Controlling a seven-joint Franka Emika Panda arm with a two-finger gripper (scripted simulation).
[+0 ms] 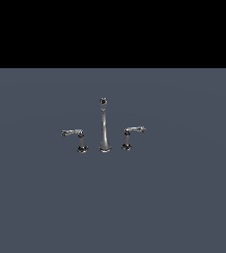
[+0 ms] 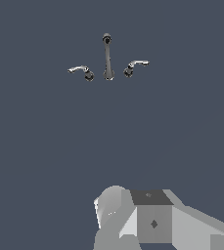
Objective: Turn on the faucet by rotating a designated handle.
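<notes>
Small shiny chrome three-piece faucet (image 1: 104, 126) untouched | thin chrome lever handle (image 1: 73, 133), probably the designated one: rigid, slick; push near its free tip | grey gripper (image 2: 150, 219) far off, finger spread cannot be told

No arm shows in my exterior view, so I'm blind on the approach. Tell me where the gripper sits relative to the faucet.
Observer: The wrist view shows the gripper well short of the faucet, touching nothing.
Operator: Report what lies between them.
Observer: Only grey floor shows in that gap.
Operator: Give me the jaw state.
Observer: Cannot tell. Only the gripper's grey body is in frame, and the fingertips are cut off.
</notes>
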